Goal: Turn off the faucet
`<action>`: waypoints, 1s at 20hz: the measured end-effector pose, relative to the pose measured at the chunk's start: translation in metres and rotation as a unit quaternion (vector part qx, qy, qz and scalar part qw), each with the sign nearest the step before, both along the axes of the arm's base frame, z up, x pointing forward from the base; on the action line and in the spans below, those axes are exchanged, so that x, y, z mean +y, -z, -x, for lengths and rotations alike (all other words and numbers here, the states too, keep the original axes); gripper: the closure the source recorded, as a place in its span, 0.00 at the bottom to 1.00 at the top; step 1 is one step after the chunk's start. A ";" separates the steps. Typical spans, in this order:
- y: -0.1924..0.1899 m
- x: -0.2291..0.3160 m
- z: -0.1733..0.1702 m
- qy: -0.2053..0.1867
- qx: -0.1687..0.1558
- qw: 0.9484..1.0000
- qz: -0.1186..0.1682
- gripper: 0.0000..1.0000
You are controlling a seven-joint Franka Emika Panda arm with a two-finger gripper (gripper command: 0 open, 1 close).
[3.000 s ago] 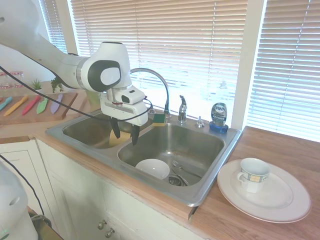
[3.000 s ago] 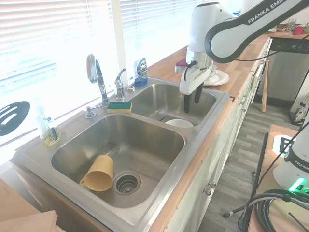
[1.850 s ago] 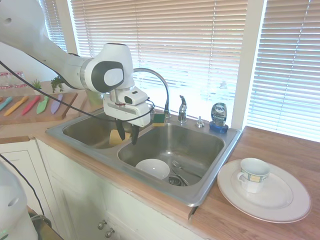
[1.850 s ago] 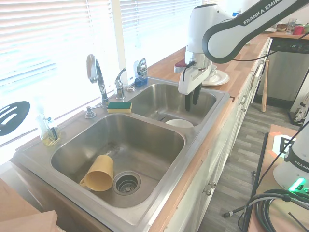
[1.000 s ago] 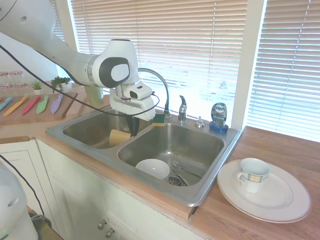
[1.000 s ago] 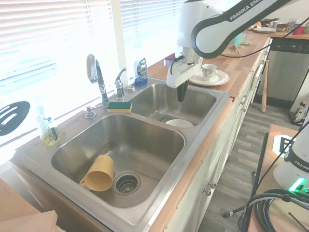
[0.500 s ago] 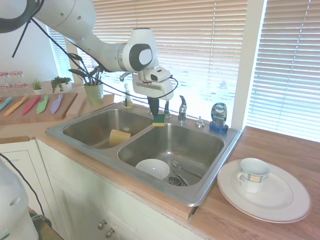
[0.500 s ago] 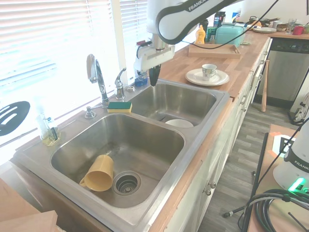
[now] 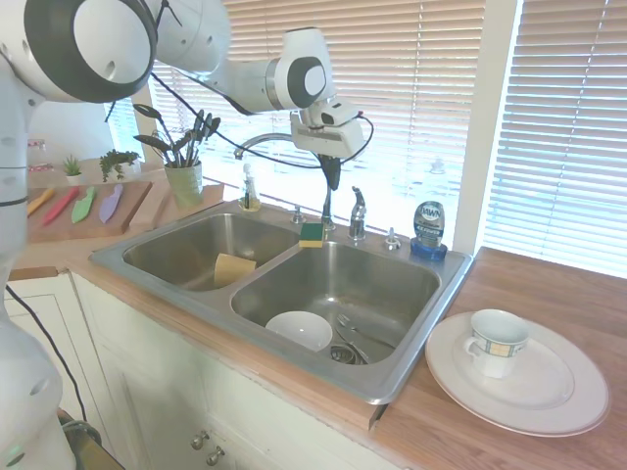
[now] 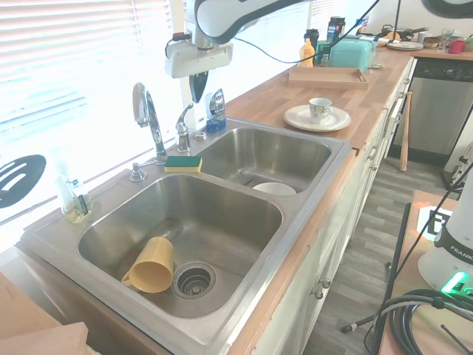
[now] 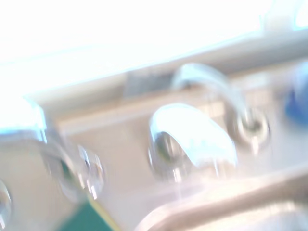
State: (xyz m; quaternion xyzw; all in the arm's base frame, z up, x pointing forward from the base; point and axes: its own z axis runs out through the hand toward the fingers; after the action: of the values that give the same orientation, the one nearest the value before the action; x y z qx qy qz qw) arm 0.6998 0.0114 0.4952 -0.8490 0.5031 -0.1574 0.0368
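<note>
**Faucet lever sits just below gripper, approx 5 o'clock**

The faucet (image 9: 294, 166) stands on the back ledge of the sink (image 9: 411, 362), at the divider between the two basins. Its short chrome lever handle (image 9: 358, 211) is a separate post just right of the spout base in the 1st ext view; in the 2nd ext view the same handle (image 10: 182, 122) shows between spout and the blue soap bottle (image 10: 215, 107).

Gripper (image 9: 332, 178) hangs pointing down, above the handle and a bit to its spout side. From the gripper tips the handle lies at approx 5 o'clock in the 1st ext view, near but not touching. In the 2nd ext view the gripper (image 10: 197, 90) is above the handle, handle at approx 7 o'clock. Fingers look close together, almost one dark blade, nothing between them.

Handle long axis: near upright, w/ its top tilted; lever end up, base on the ledge. Spout arches from its base up and over toward 9 o'clock in the 1st ext view, outlet over the left basin.

Wrist view is blurred: a bright curved chrome piece (image 11: 192, 137), prob. the handle, sits mid-frame.

Judgement: next move needs a short drop and slight shift toward the handle top, then a push. No water stream visible to me.
</note>
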 end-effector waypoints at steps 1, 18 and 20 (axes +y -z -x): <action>-0.004 -0.001 -0.008 0.004 -0.004 1.000 0.000 1.00; 0.046 -0.004 -0.061 0.019 0.019 1.000 -0.006 1.00; 0.046 -0.006 -0.061 0.020 0.019 1.000 -0.006 1.00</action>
State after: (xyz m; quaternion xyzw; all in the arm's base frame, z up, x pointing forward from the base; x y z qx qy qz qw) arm 0.7605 0.0058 0.4490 -0.8413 0.5216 -0.1390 0.0289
